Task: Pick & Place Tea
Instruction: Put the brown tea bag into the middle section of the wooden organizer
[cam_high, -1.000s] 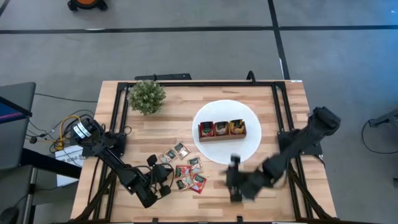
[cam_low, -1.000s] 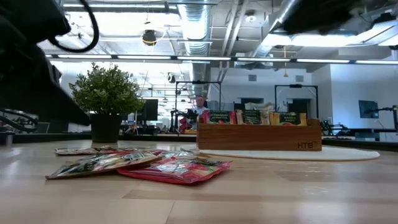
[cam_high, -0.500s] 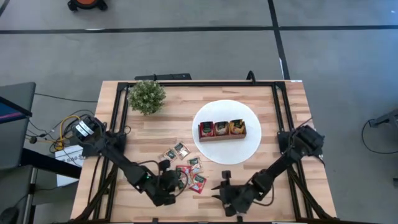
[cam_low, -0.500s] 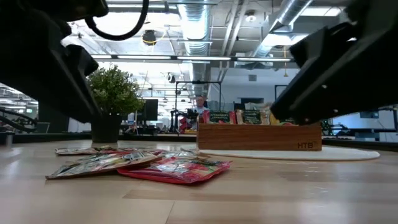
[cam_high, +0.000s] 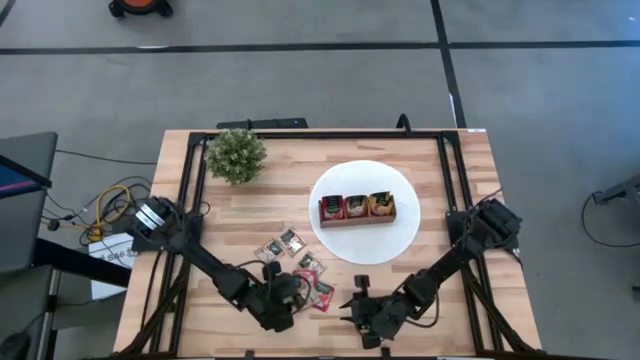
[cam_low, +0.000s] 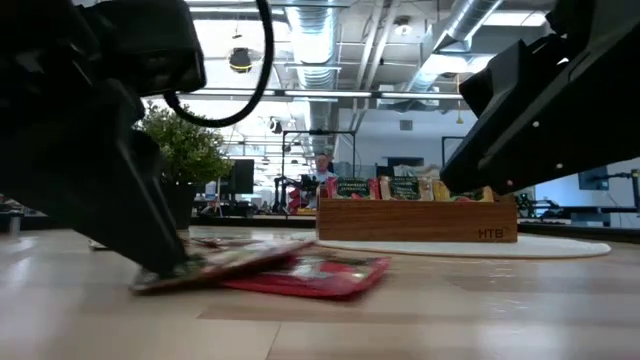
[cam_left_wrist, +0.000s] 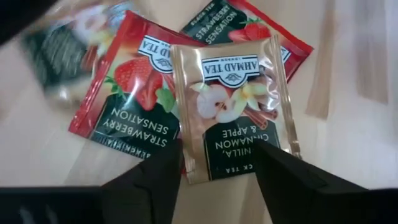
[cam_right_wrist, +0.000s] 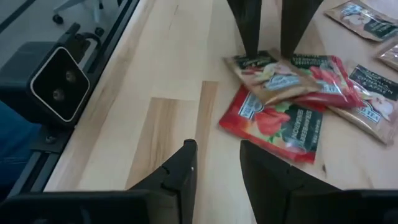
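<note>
Left tool (cam_left_wrist: 217, 165) about half open astride the vanilla cinnamon apple sachet (cam_left_wrist: 235, 106) atop the strawberry sachets (cam_left_wrist: 134, 93) near the surface's front edge, gripping nothing, seemingly poised to pinch. Right tool (cam_right_wrist: 216, 165) part-open and empty, waiting beside the pile.

"AHMAD TEA" on pale sachet (cam_left_wrist: 233, 106); "STRAWBERRY SENSATION" on red sachet (cam_left_wrist: 134, 93); "HTB" on tray (cam_low: 490, 233)
</note>
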